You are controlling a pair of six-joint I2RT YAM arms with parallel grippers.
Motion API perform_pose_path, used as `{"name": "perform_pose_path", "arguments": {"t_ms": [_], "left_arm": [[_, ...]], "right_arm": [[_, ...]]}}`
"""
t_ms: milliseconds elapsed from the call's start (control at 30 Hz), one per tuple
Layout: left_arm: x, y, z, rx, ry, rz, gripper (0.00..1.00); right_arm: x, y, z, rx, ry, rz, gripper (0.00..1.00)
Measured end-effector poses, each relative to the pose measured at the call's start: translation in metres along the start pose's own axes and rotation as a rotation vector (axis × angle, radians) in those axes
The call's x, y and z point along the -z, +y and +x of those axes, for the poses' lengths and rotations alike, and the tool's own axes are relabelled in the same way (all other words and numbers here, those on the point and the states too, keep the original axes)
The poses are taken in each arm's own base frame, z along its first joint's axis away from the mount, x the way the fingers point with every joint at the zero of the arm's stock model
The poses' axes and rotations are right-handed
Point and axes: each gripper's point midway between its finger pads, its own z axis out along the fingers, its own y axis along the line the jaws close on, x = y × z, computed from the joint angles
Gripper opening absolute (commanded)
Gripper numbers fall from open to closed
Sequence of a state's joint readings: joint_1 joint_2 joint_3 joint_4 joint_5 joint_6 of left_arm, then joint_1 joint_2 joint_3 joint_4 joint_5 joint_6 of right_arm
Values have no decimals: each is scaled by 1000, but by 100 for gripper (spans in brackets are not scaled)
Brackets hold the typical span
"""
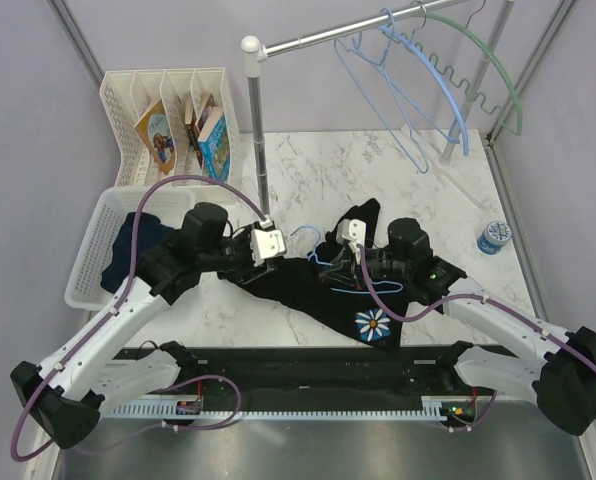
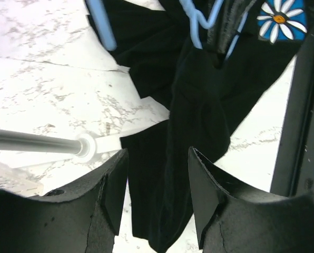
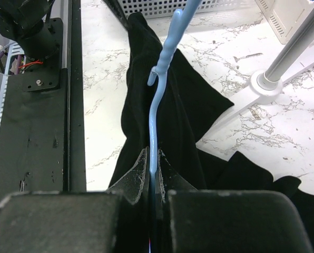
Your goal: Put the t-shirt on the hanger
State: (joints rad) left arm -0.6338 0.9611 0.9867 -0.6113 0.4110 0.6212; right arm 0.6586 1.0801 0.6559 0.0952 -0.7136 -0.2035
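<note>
My right gripper [image 3: 154, 161] sits nearest in its wrist view, fingers pressed together on the hanger [image 3: 165, 58], whose thin light-blue wire runs up from between them. I pinch it there so the frame holds steady while cloth is worked over it. The t-shirt [image 3: 188, 110] lies crumpled on the marble table [image 2: 41, 52], in the middle between my two arms, its daisy print [image 2: 280, 18] toward the near edge. The hanger is over the shirt, and I cannot tell whether any wire is inside the fabric. My left gripper [image 2: 158, 158] hovers spread over a dark fold on the left, a jaw on either side. I judge it is placed to take that cloth and draw it along the wire.
</note>
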Motion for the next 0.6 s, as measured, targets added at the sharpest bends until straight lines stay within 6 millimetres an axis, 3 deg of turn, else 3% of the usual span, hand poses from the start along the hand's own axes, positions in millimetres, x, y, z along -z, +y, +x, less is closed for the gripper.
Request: {"name": "perform_pose_path", "arguments": {"t_ms": [233,600], "left_arm": [[-13,-23,7,4,2,150,54],[-46,-30,5,29,-27,243,23]], "right_arm": [[0,2,0,4,-3,-12,0],[-4,5,2,18,-4,-46,0]]}}
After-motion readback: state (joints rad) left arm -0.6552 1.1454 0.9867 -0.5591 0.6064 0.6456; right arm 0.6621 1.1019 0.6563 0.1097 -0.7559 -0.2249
